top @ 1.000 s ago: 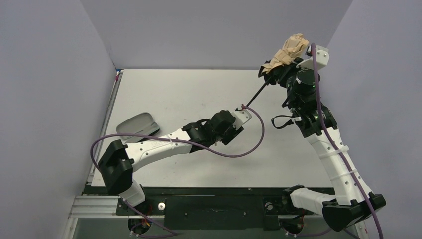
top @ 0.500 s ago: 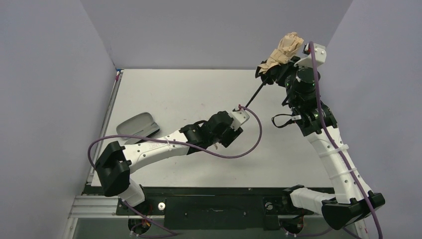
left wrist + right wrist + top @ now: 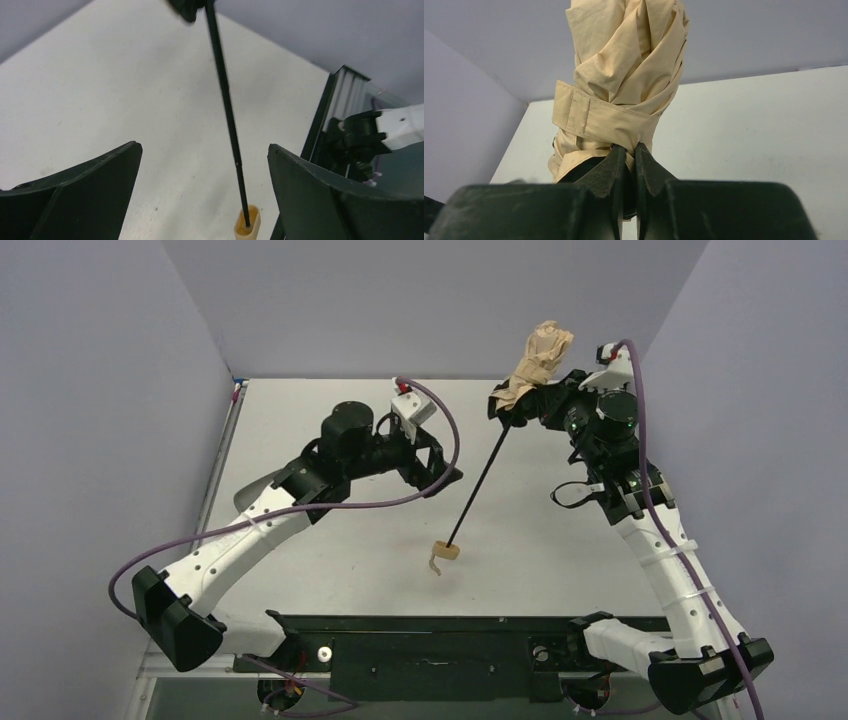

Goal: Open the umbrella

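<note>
The umbrella's folded peach-tan canopy (image 3: 540,352) is held up at the back right, wrapped with its strap (image 3: 589,112). My right gripper (image 3: 520,405) is shut on the canopy's lower edge (image 3: 630,150). The thin black shaft (image 3: 478,485) runs long and slanted down to the small tan handle (image 3: 446,551), which hangs at or just above the table. My left gripper (image 3: 443,468) is wide open and apart from the umbrella. In the left wrist view the shaft (image 3: 227,115) and handle (image 3: 248,223) show beyond the gap between the fingers (image 3: 203,146).
A small grey pouch (image 3: 258,486) lies at the table's left, partly hidden under my left arm. Purple cables loop off both arms. The table's black front rail (image 3: 320,125) lies just past the handle. Walls enclose the left, back and right.
My left gripper opened and let go of the handle, then rose well above it. The right gripper tilted the canopy leftward; the shaft now hangs free and long.
</note>
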